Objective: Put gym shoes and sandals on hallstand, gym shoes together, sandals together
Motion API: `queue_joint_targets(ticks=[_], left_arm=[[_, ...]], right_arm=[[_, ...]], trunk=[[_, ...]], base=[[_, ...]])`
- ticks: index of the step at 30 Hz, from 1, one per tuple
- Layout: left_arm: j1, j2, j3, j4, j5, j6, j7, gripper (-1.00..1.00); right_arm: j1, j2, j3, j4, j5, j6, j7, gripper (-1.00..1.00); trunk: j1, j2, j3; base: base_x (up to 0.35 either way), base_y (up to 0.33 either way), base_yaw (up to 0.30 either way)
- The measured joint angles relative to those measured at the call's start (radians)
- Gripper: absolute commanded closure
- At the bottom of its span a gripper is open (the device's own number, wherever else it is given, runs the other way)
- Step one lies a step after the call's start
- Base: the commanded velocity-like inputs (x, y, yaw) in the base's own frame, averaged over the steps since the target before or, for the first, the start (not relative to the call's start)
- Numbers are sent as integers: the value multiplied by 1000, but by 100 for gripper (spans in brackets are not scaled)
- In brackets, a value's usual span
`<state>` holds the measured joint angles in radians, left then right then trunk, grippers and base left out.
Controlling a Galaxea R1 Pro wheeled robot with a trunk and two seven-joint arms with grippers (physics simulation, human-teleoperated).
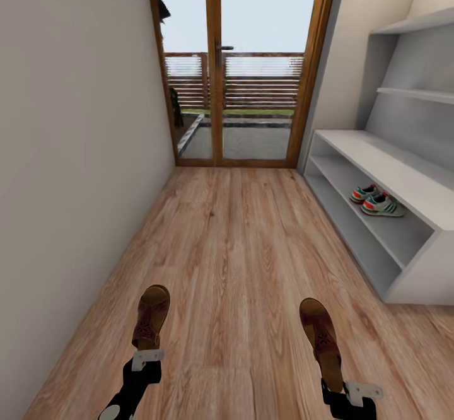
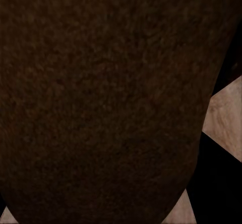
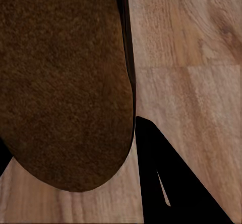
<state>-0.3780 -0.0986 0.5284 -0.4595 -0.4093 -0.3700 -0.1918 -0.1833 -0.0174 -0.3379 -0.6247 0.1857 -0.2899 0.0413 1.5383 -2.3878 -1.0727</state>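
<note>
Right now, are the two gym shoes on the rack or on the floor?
On the rack. Both gym shoes sit side by side on a low open shelf of the hallstand, off the corridor floor.

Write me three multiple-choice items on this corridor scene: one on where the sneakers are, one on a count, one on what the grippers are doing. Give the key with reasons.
1. Where are the gym shoes?
A. On the corridor floor by the door
B. On a low open shelf of the hallstand
C. On the bench top

2. How many sandals are held up over the floor?
A. None
B. One
C. Two

3. What state are the two grippers in?
A. Both open, nothing held
B. Each closed on a sandal
C. Left holding, right open

Key: 1 B, the pair sits side by side on the upper of the two low shelves. 2 C, the left sandal and the right sandal each stick out from an arm. 3 B, the left gripper and the right gripper each clamp a sandal's end.
</note>
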Motion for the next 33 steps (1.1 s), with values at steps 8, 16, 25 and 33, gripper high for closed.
queue_joint_targets(ticks=[8, 16, 25, 33], left_arm=[[0, 0, 0, 0, 0, 0, 0, 100], [0, 0, 0, 0, 0, 0, 0, 100], [0, 0, 0, 0, 0, 0, 0, 100], [0, 0, 0, 0, 0, 0, 0, 100]], right_arm=[[0, -1, 0, 0, 0, 0, 0, 100], [0, -3, 0, 0, 1, 0, 0, 100], [0, -3, 0, 0, 1, 0, 0, 100], [0, -4, -1, 0, 0, 0, 0, 100]], trunk=[[0, 0, 0], [0, 0, 0], [0, 0, 0], [0, 0, 0]], base=[[340, 0, 0], [340, 0, 0], [339, 0, 0], [339, 0, 0]])
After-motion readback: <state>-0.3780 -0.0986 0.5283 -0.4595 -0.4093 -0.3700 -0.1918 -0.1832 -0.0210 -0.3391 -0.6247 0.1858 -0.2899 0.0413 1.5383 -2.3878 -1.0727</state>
